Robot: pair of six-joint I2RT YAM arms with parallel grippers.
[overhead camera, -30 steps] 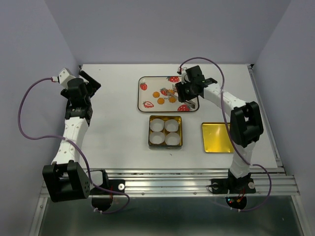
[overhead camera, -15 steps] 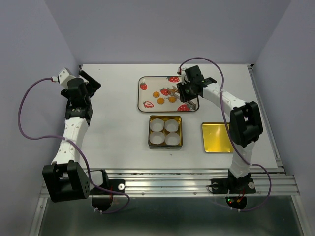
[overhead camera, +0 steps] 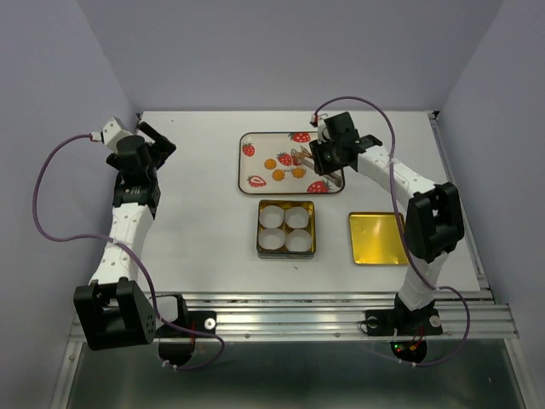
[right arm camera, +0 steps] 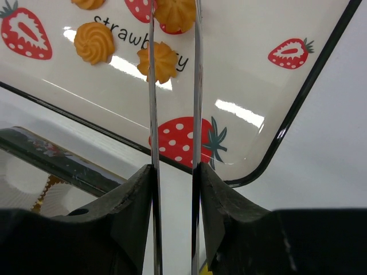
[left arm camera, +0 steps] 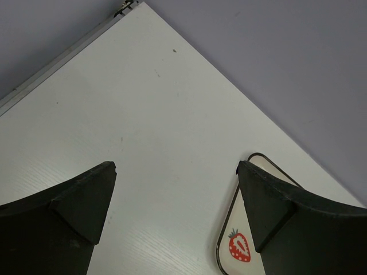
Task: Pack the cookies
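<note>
Several small orange-yellow cookies [overhead camera: 278, 175] lie on a white strawberry-print tray [overhead camera: 258, 164] at the back of the table. My right gripper [overhead camera: 305, 158] reaches over the tray with two thin metal blades extending from its fingers. In the right wrist view, one cookie [right arm camera: 175, 14] sits pinched between those blades, touching both. Another cookie [right arm camera: 162, 62] lies just left of the left blade, and a third [right arm camera: 94, 43] further left. My left gripper [overhead camera: 157, 136] hovers wide open and empty over bare table [left arm camera: 172, 114] at the far left.
An open square tin [overhead camera: 259, 230] holding white pleated paper cups [overhead camera: 273, 216] stands in front of the tray. Its gold lid [overhead camera: 375, 239] lies flat to the right. The tray's corner [left arm camera: 238, 215] shows beside the left gripper's right finger.
The right gripper's blades have narrowed onto a cookie on the tray, and that arm's elbow has shifted slightly right. The left arm has not moved.
</note>
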